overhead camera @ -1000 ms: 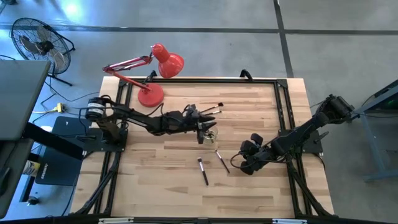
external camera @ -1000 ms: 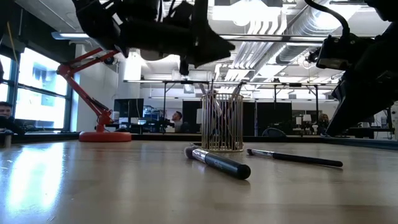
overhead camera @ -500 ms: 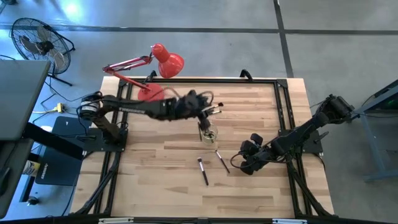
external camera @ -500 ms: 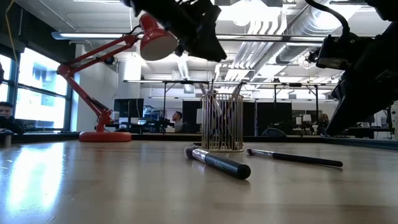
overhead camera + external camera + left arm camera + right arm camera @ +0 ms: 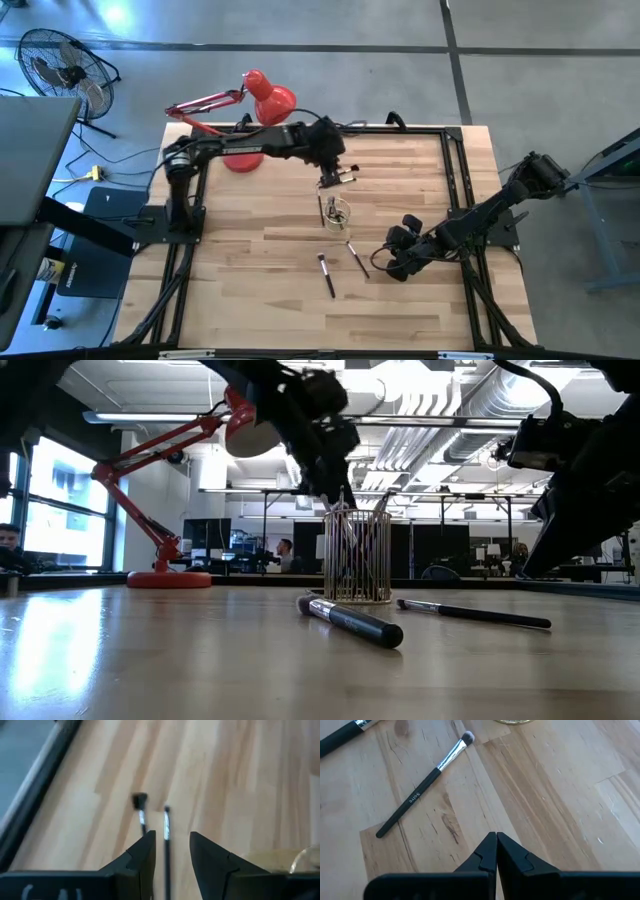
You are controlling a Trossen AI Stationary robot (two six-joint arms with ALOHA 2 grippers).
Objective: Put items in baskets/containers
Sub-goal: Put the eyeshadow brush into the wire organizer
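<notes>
The cup (image 5: pixel 337 212) stands mid-table with several brushes upright in it; it also shows in the low view (image 5: pixel 357 555). Two brushes (image 5: pixel 346 177) lie side by side on the wood beyond it, toward the far edge. My left gripper (image 5: pixel 331 170) hangs open above them, slanting down. In its wrist view the thin brush (image 5: pixel 166 822) and the dark-headed one (image 5: pixel 141 815) lie ahead of the open fingers (image 5: pixel 172 836). Two more brushes (image 5: pixel 325 275) (image 5: pixel 357 258) lie nearer the front. My right gripper (image 5: pixel 393 264) rests shut just right of them, holding nothing (image 5: pixel 496 836).
A red desk lamp (image 5: pixel 245 120) stands at the far left corner, its head close behind my left arm. Black frame rails (image 5: pixel 455 180) run along the table's edges. Bare wood lies left of the cup and along the front.
My left gripper has swung from right over the cup toward the table's far edge and dropped lower. It has tipped from pointing nearly level to slanting down, and its fingers have stayed open. The cup and all brushes have stayed put.
</notes>
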